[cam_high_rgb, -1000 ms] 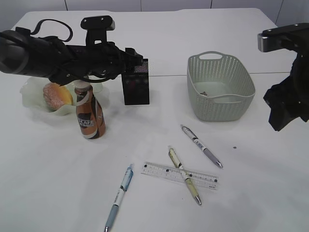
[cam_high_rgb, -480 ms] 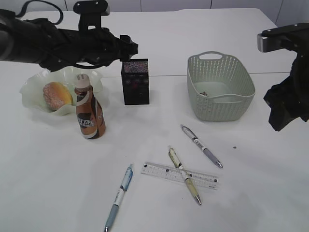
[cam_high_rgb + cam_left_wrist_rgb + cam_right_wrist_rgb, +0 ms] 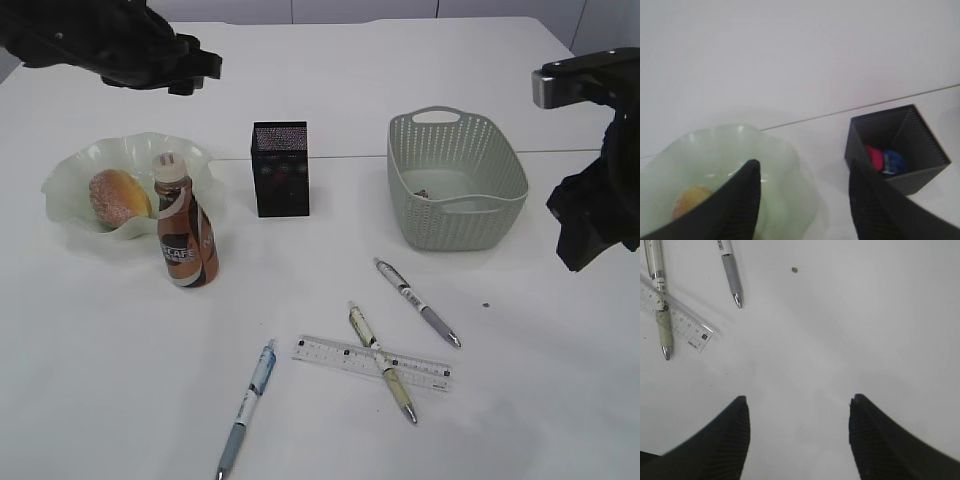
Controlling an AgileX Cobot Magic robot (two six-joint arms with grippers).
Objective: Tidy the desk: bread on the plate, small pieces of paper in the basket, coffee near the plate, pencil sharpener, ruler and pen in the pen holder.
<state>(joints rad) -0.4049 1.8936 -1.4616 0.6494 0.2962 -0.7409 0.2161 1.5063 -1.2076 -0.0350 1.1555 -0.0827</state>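
The bread (image 3: 118,197) lies on the green plate (image 3: 75,163), with the coffee (image 3: 186,240) upright against the plate's front rim. The black pen holder (image 3: 281,170) stands mid-desk; a red thing (image 3: 874,157) and a blue thing (image 3: 894,161) lie inside it, and I cannot tell whether either is the pencil sharpener. The ruler (image 3: 345,353) lies near the front under a yellow pen (image 3: 381,362), between a grey pen (image 3: 417,301) and a blue pen (image 3: 247,405). My left gripper (image 3: 805,167) hovers open and empty above plate (image 3: 740,150) and holder. My right gripper (image 3: 797,402) hangs open over bare desk.
The basket (image 3: 455,180) stands right of the holder with small dark bits on its floor. A tiny speck (image 3: 486,304) lies on the desk in front of it. My right arm (image 3: 598,205) hangs at the right edge, my left arm (image 3: 110,40) in the top left corner.
My left arm has risen and drawn back to the left, away from the pen holder and coffee. The right arm and the things on the desk have not moved.
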